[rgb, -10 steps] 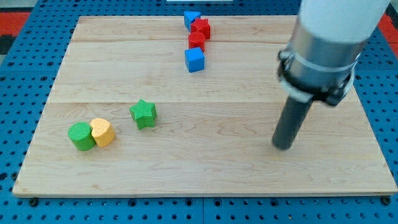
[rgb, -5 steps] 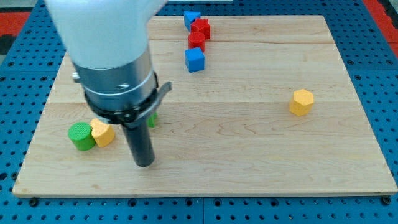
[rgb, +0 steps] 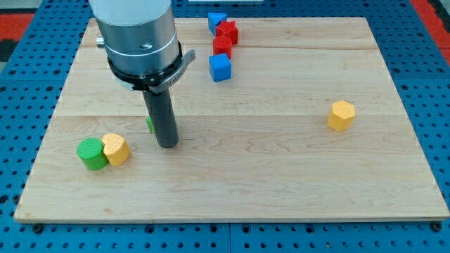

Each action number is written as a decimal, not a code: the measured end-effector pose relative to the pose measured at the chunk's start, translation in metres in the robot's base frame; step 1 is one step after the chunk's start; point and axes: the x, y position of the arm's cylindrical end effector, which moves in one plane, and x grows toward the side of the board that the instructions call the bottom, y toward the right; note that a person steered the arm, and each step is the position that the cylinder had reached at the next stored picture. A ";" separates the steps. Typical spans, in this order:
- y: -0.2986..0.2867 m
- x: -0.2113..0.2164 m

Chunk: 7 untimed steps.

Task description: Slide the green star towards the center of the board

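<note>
My tip [rgb: 167, 145], a bare rod without jaws, nearly hides the green star [rgb: 150, 124], a light, rigid block best pushed from its left side.

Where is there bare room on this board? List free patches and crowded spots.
Free: the middle between my tip and the yellow block; the bottom strip. Crowded: the blue block by the top edge, and the green cylinder at left.

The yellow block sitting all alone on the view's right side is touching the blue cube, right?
No, that part is wrong. In the camera view the yellow block on the view's right sits alone, well apart from the blue cube, with bare board between them. Nothing touches it. My tip is far off on the view's left, in front of the mostly hidden green star.
</note>
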 end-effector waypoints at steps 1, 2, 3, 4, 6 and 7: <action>0.000 -0.014; 0.000 -0.036; -0.003 -0.028; -0.035 -0.021; -0.092 -0.032; -0.102 -0.058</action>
